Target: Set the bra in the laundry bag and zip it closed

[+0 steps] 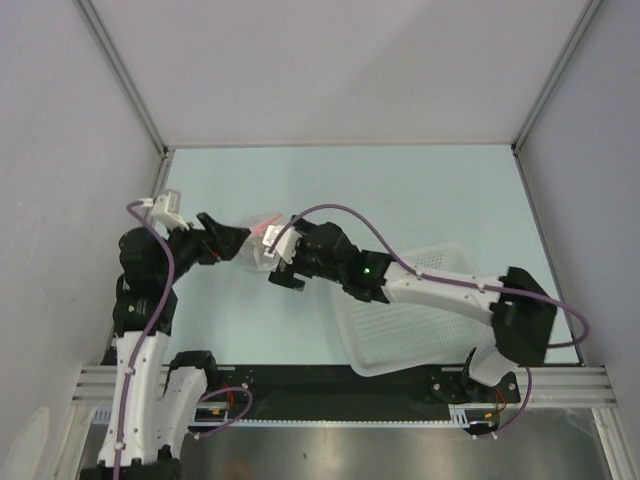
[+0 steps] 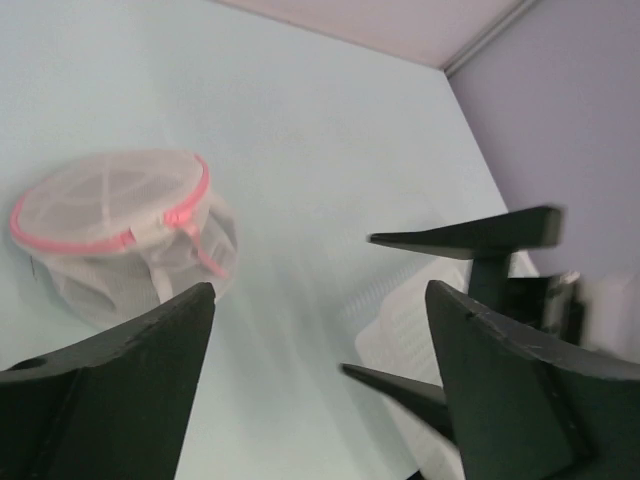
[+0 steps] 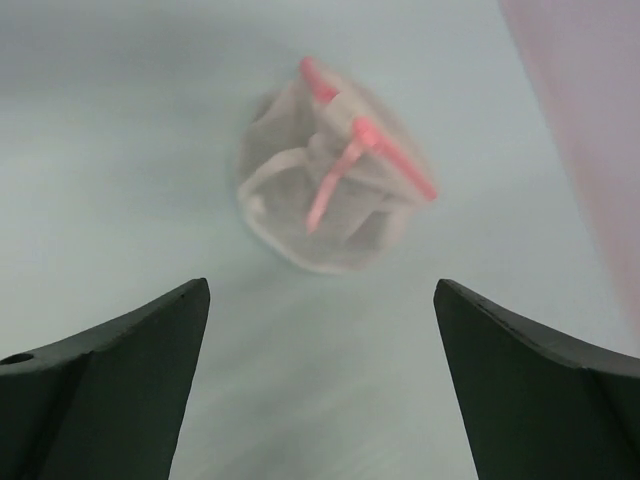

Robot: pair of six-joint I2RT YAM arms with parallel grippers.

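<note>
Just left of the laundry bag (image 1: pixel 256 243), the left gripper (image 2: pixel 320 400) is spread wide and empty. Just right of it, the right gripper (image 3: pixel 320 385) is the same. The bag lies on the table (image 1: pixel 400 190) between them; no bra is in sight. The light, limp mesh would likely crumple and slide, so pinch the firmer pink rim (image 3: pixel 378 138).

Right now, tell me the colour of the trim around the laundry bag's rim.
Pink, against white mesh; the laundry bag shows best in the left wrist view.
</note>
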